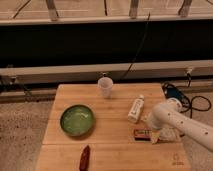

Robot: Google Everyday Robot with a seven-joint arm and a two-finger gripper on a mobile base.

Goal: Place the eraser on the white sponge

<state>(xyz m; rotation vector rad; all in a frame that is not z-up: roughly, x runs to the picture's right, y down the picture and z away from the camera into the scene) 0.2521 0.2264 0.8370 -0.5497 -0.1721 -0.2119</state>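
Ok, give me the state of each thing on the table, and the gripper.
eraser: flat on the table, beside the sponge
white sponge: on the table, partly behind the arm
gripper: low by the eraser, jaws open, holding nothing
cup: upright
white bottle: lying down
green bowl: upright

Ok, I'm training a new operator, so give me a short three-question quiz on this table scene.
1. True or false: the eraser lies on the table beside the white sponge, not on it.
2. Which stands nearest the table's far edge? A green bowl, B translucent cup, C white bottle.
3. Fill in: the open gripper hangs over the table's ___ side as viewed, by the eraser.
Key: 1 true; 2 B; 3 right.
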